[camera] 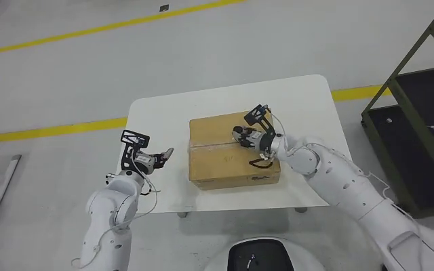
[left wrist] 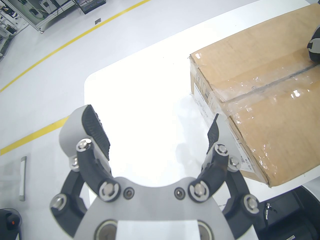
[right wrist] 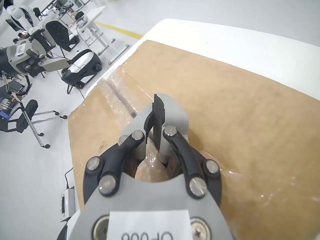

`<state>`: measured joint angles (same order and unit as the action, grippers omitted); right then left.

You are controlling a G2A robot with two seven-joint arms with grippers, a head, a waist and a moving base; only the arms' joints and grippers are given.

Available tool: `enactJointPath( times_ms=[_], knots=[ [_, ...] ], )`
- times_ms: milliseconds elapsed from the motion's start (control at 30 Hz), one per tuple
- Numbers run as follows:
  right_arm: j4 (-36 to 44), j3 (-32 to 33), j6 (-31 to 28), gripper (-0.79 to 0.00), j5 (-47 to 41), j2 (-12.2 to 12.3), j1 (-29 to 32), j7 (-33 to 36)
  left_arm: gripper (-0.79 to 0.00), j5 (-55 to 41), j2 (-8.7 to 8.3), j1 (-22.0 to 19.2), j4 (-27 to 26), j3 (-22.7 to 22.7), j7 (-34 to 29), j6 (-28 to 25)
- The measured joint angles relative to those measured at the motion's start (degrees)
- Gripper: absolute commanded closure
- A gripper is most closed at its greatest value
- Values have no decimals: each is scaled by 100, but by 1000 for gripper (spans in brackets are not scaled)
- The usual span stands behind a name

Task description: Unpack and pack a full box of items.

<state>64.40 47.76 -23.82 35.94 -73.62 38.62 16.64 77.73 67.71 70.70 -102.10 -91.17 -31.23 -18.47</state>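
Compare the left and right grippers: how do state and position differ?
The left gripper is open; the right gripper is shut. The left gripper is over bare table beside the cardboard box; the right gripper is over the box top, at its taped seam. Both have the same black-padded two-finger build.

A closed cardboard box point(camera: 224, 162) sat on the white tabletop point(camera: 298, 95). The right tool point(camera: 238, 133) was over its taped seam. The left tool point(camera: 165, 155) hung just beside it, apart.
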Motion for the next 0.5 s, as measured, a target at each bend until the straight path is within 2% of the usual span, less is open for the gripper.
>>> enactJointPath(
  times_ms=[100, 233, 367, 500],
  knots=[
    [260, 124, -100, 0, 445, 52, 42, -256, -785, 0, 0, 0, 0, 0, 0, 0],
    [642, 263, -25, 0, 863, 125, 268, -222, -785, 0, 0, 0, 0, 0, 0, 0],
    [672, 238, 160, 0, 1379, 162, 466, -52, -785, 0, 0, 0, 0, 0, 0, 0],
    [731, 228, 297, 0, 1928, 171, 529, -209, -785, 0, 0, 0, 0, 0, 0, 0]
  ],
)
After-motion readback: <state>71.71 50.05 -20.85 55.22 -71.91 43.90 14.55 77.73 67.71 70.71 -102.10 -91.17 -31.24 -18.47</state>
